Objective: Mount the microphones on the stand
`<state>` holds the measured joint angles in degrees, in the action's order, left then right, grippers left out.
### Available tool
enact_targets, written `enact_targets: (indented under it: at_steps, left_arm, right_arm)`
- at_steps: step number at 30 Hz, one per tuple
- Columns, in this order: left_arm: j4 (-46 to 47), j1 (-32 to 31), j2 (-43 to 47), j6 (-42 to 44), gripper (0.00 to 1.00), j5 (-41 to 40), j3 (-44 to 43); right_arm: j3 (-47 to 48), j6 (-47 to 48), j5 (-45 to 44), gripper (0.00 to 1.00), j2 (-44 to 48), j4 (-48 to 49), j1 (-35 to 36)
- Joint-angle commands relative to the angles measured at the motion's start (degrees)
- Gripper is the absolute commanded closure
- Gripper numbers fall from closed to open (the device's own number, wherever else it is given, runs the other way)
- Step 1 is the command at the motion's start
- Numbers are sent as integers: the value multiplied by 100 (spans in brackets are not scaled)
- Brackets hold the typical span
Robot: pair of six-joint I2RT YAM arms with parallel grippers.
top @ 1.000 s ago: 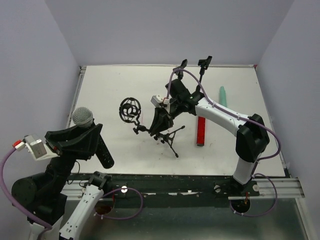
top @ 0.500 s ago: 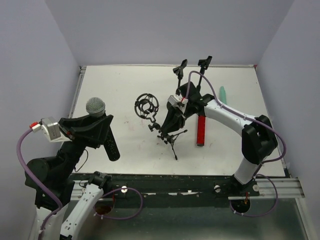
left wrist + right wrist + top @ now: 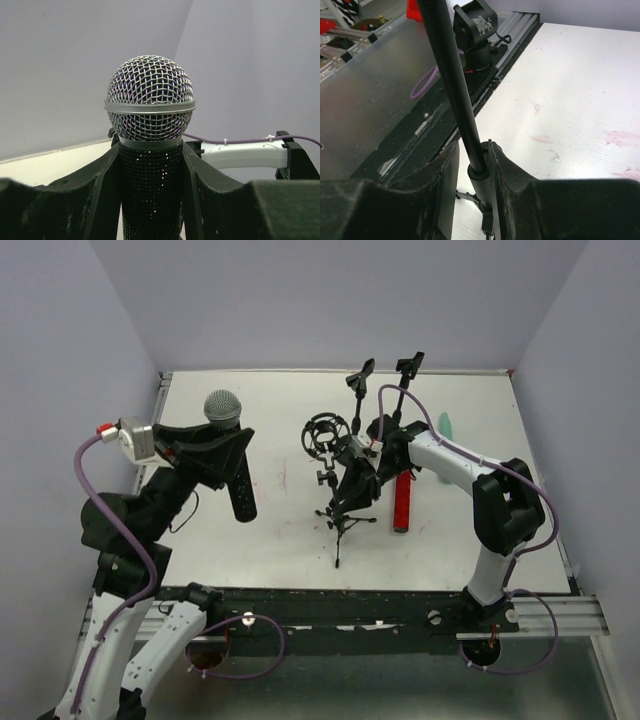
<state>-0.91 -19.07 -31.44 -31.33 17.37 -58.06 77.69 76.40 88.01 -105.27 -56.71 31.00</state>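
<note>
My left gripper (image 3: 222, 452) is shut on the black microphone (image 3: 238, 480) and holds it upright above the table's left side, silver mesh head (image 3: 223, 405) on top. In the left wrist view the head (image 3: 150, 97) rises above my fingers (image 3: 95, 190), which clamp the glittery black body (image 3: 150, 190). My right gripper (image 3: 356, 480) is opening around the black stand's pole (image 3: 455, 75), just above its tripod legs (image 3: 343, 523). The stand carries a round shock mount (image 3: 325, 434); two clips (image 3: 361, 375) stand separately behind it. The red microphone (image 3: 402, 502) lies right of the stand. The mint-green microphone (image 3: 445, 425) is partly hidden behind my right arm.
The white table (image 3: 250, 400) is walled by lilac panels on three sides. A metal rail (image 3: 350, 615) runs along the near edge with the arm bases. In the right wrist view an arm base (image 3: 477, 35) and a purple cable (image 3: 422, 85) sit past the table edge.
My left gripper has carried the black microphone right and farther back, toward the stand. My right gripper has drawn the stand to the right and stood it more upright.
</note>
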Motion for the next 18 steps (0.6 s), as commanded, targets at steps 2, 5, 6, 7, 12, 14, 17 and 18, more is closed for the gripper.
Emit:
enact_targets:
  at_steps: [2, 5, 6, 7, 12, 14, 17, 18]
  left_arm:
    - [1942, 9, -871, -101, 100, 504, -319]
    - [2725, -140, -1398, -163, 100, 557, -521]
    - [2901, -228, -1626, -154, 100, 575, -609]
    - [3069, -359, -1794, -119, 100, 540, -714]
    - [3588, -1150, -2638, 679, 100, 303, -1250]
    - [3563, -1388, -2937, 917, 100, 232, -1496]
    - [3764, -1477, -3297, 1024, 100, 127, -1638]
    - [3843, -1485, -3385, 1024, 100, 92, -1664]
  right_arm:
    - [18, 771, -38, 58, -108, -816, -68]
    - [-43, 797, -29, 54, -107, -807, -103]
    - [-61, 815, -21, 53, -107, -815, -121]
    - [-78, 824, -20, 52, -125, -816, -138]
    - [-131, 1060, -3, 41, -195, -973, -279]
    - [-149, 1279, 50, 37, -239, -1157, -349]
    - [-167, 1649, 155, 34, -318, -1482, -463]
    - [-149, 1815, 173, 33, -353, -1640, -490]
